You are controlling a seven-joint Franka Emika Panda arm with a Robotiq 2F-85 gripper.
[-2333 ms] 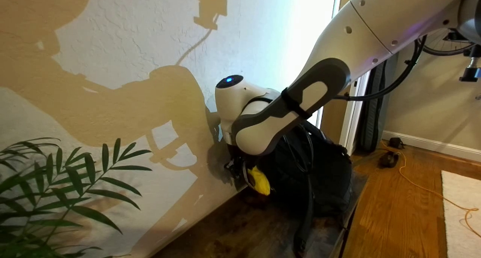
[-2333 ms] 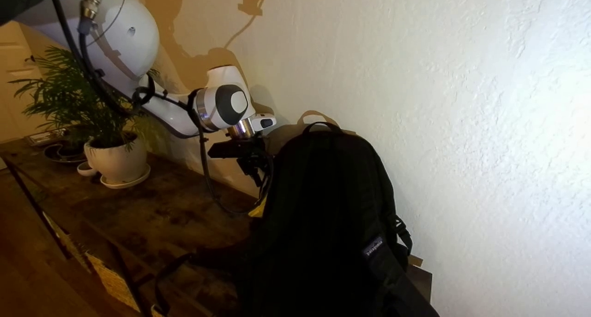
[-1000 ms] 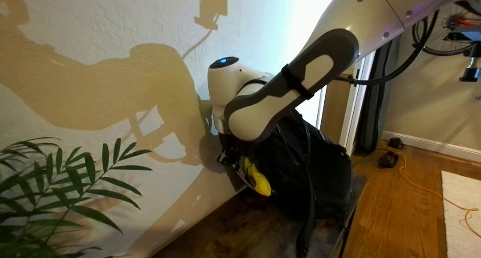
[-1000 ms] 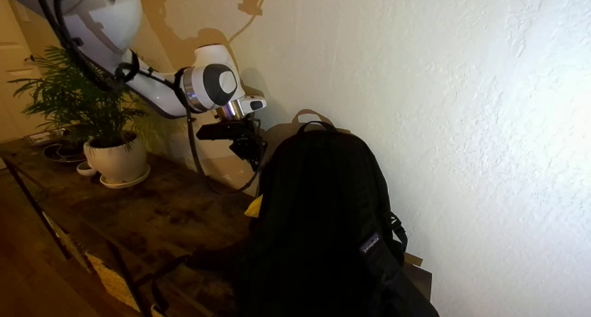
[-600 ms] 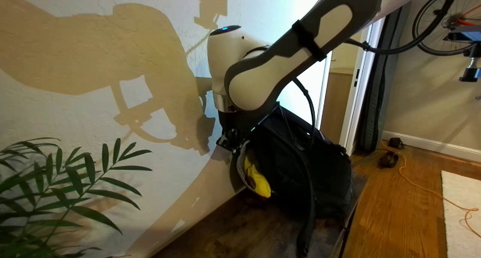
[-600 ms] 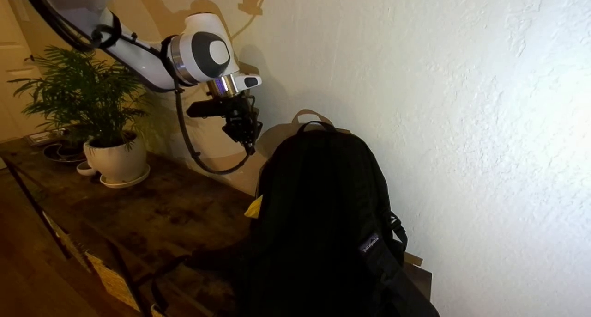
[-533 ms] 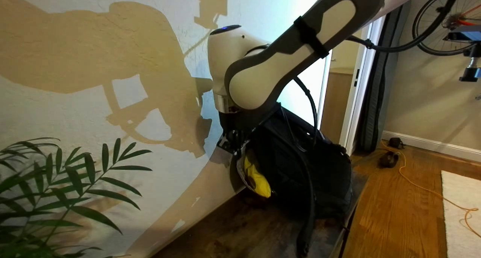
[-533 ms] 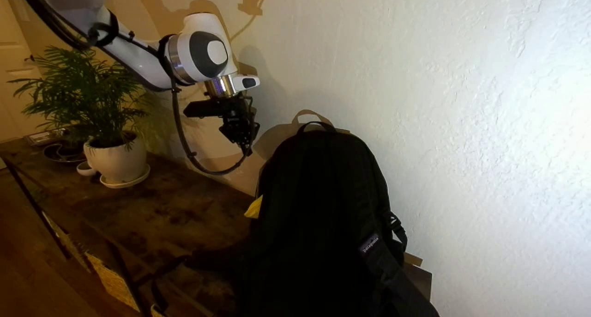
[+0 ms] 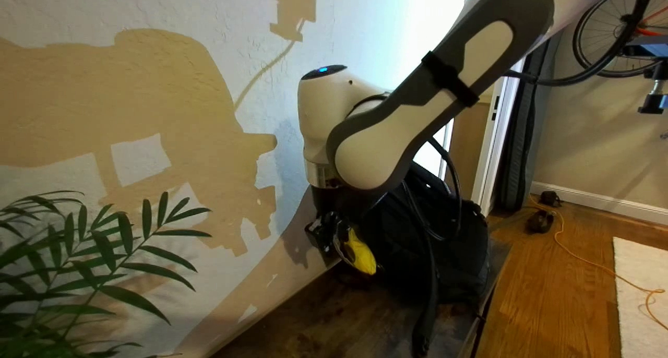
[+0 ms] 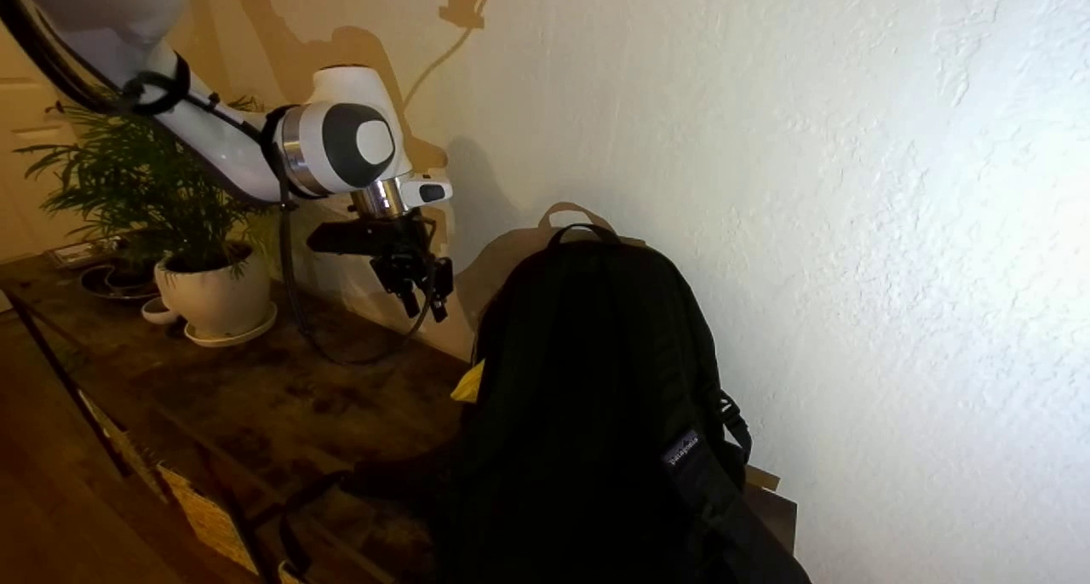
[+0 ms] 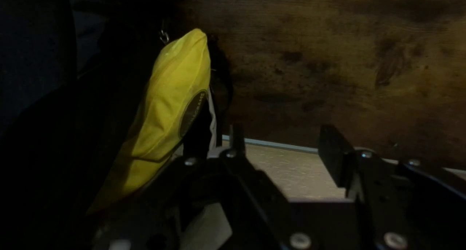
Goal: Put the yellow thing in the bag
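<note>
Robotiq gripper [image 11: 282,140], wide and empty, hangs near the yellow fabric pouch [image 11: 165,100] poking from the black Patagonia backpack [image 10: 596,380]. Placement looks nearly done; next, probably, tuck it deeper.

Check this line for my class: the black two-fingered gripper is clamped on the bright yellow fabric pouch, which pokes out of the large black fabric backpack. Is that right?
Not quite: the black two-fingered gripper holds nothing. The wrist view shows its jaws apart, with the bright yellow fabric pouch outside them. The pouch does poke out of the large black fabric backpack.
</note>
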